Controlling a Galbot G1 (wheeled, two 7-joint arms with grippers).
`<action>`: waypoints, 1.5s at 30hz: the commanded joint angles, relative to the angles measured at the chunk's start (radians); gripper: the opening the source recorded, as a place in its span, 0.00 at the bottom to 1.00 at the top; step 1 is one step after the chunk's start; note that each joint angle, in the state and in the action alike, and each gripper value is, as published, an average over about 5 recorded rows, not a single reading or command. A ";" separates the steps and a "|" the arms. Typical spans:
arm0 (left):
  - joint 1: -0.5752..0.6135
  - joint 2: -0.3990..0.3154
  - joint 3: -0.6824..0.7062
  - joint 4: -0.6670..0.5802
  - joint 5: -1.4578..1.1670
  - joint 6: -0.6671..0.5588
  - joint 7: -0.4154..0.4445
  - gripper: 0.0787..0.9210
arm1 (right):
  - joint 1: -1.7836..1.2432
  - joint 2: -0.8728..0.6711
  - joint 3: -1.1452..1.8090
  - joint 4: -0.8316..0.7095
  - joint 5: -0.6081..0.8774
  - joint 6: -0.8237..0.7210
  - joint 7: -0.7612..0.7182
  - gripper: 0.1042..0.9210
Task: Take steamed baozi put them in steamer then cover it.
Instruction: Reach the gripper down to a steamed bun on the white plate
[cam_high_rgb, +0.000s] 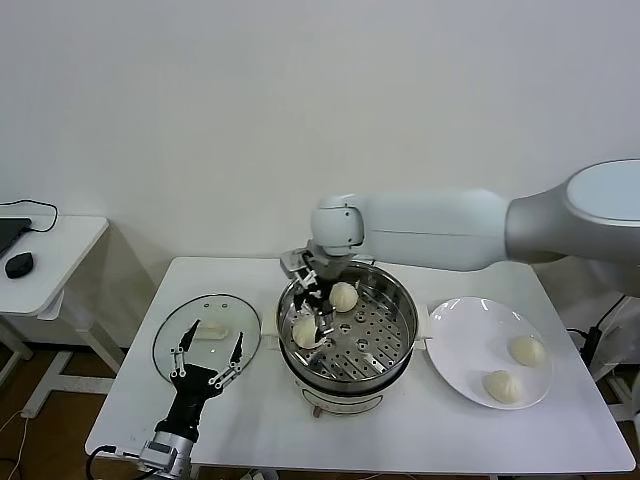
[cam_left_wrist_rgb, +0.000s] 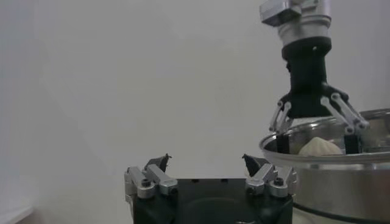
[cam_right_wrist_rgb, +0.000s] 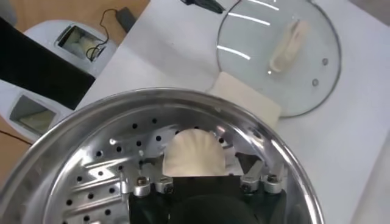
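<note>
Bun sits pleats-up between open right pincer fingers.

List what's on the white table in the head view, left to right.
Left gripper over the near edge of the glass cover → steamer with the right gripper and two baozi inside → white plate holding two more baozi.

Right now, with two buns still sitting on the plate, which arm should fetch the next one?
The right. Its pincer stands open inside the steamer over a bun, and the plate with two baozi lies on the robot's right. The left pincer hovers open by the glass lid, across the steamer.
</note>
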 joint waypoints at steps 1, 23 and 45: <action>0.000 -0.001 0.004 -0.006 0.003 0.003 0.002 0.88 | 0.115 -0.415 0.049 0.118 -0.183 0.092 -0.201 0.88; 0.006 -0.008 0.016 -0.021 0.013 0.008 0.000 0.88 | -0.297 -0.841 0.146 -0.011 -0.456 0.233 -0.223 0.88; 0.011 -0.018 0.004 -0.016 0.010 0.003 -0.004 0.88 | -0.616 -0.691 0.371 -0.163 -0.518 0.224 -0.146 0.88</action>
